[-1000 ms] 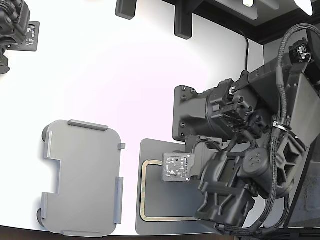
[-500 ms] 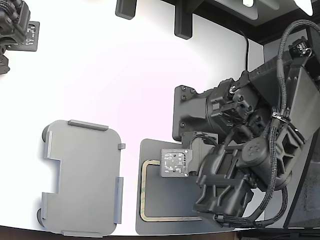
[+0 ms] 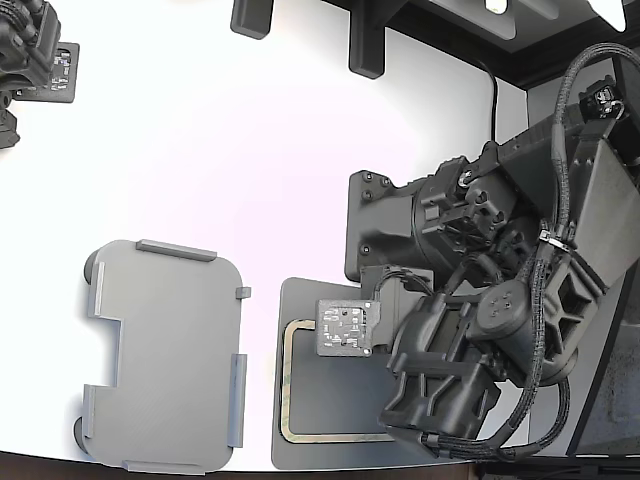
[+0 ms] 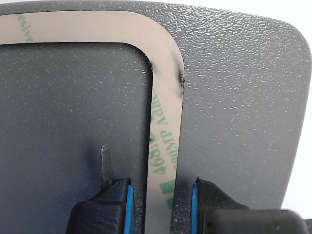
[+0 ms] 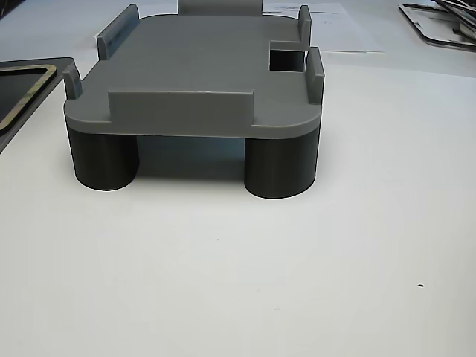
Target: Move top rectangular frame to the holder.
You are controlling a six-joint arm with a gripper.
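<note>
So the frame (image 4: 165, 122) lies unmoved on the dark pad (image 4: 234, 97), gripper (image 4: 161, 204) spread astride its strip; the holder (image 3: 165, 355) waits bare.

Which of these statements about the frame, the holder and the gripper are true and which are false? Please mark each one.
1. The frame lies on the dark grey pad. True.
2. The holder already carries the frame. False: the holder is empty.
3. The gripper has one finger on each side of a frame strip. True.
4. In the exterior view the holder is to the right of the pad. False: it is to the left.
5. The holder stands on dark round feet. True.
</note>
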